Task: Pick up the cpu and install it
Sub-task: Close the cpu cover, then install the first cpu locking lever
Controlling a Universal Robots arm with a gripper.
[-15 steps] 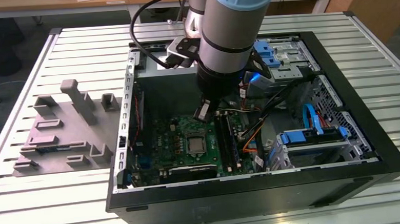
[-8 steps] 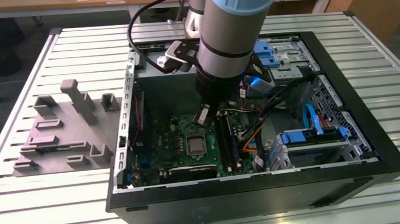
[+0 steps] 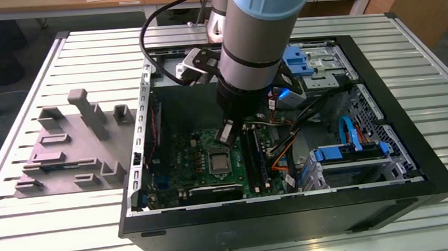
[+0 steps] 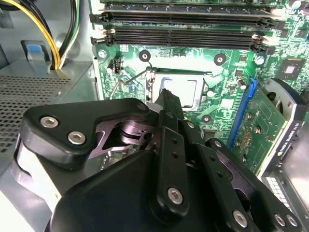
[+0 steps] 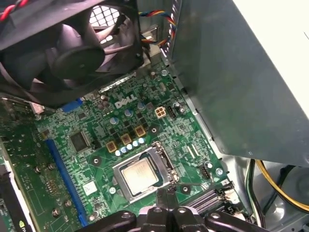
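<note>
Pincer (image 5: 166, 200) above cpu (image 5: 139, 175) seated in motherboard (image 5: 91, 145) socket.

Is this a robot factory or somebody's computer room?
Probably a robot lab or test workshop. An open computer case lies on a slatted metal table, a grey tray rests beside it, and the gripper hangs over the cpu in the motherboard.
</note>
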